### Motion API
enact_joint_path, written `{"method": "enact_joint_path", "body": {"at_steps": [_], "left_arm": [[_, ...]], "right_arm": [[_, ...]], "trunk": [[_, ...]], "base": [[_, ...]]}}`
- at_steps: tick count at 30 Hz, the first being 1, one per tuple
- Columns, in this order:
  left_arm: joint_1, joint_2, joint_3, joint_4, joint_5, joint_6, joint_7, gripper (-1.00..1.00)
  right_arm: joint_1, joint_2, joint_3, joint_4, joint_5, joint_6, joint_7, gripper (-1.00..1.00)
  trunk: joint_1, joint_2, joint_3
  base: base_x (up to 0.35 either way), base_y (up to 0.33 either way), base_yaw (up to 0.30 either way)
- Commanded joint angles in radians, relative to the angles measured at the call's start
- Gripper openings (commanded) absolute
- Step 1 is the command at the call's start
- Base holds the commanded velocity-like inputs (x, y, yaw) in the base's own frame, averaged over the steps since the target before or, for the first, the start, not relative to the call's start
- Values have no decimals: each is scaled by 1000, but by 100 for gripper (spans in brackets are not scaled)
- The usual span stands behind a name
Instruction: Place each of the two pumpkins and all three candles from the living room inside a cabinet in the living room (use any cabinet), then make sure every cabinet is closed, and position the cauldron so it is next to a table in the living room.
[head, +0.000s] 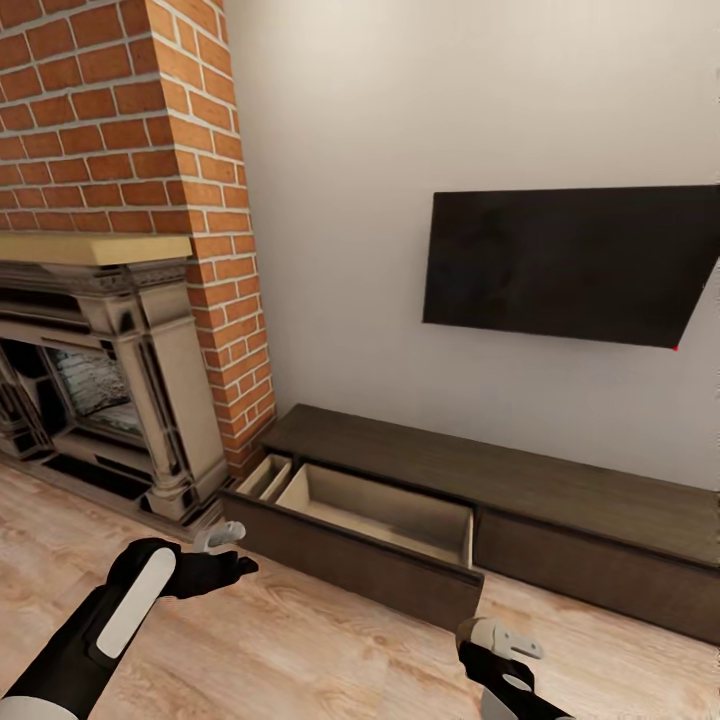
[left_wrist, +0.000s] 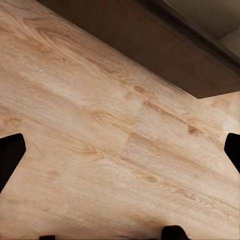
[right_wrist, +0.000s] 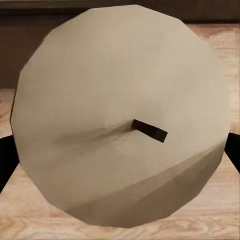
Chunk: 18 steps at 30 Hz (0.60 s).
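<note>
Two fingers (right_wrist: 5, 160) of the right gripper (right_wrist: 120, 160) stand wide apart at the sides of one candle (right_wrist: 120, 75), and they seem to clamp it between them; the left gripper (left_wrist: 120, 155) is spread wide and holds nothing, above the wooden floor (left_wrist: 100, 125). I judge the candle to be light, stiff and a little slippery; wax can dent, so a mild squeeze on the round flank, low on the body, is best, and never on the dark wick (right_wrist: 150, 130). Just ahead stands one cabinet (head: 560, 480) with two drawers; one open drawer (head: 400, 510) shows a pale, bare inside, and one closed drawer (head: 600, 570) is beside it. I count one candle and one wick.
</note>
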Motion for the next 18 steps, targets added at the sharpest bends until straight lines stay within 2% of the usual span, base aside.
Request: {"method": "enact_joint_path", "body": {"at_steps": [1,11,14,18], "left_arm": [[0,1,-2,-1,10,1,10,100],[0,1,-3,-1,10,1,10,100],[0,1,-3,-1,9,1,10,100],[0,1,-3,-1,9,1,10,100]], "right_arm": [[-1,0,9,1,-9,-4,-3,-100],[-1,0,8,1,-10,-4,32,-100],[-1,0,8,1,-10,-3,37,-100],[-1,0,8,1,-10,-3,38,-100]], "trunk": [[0,-1,0],[0,-1,9],[0,-1,10],[0,-1,10]], "base": [[9,309,-204],[31,313,-238],[221,224,-263],[319,57,-229]]}}
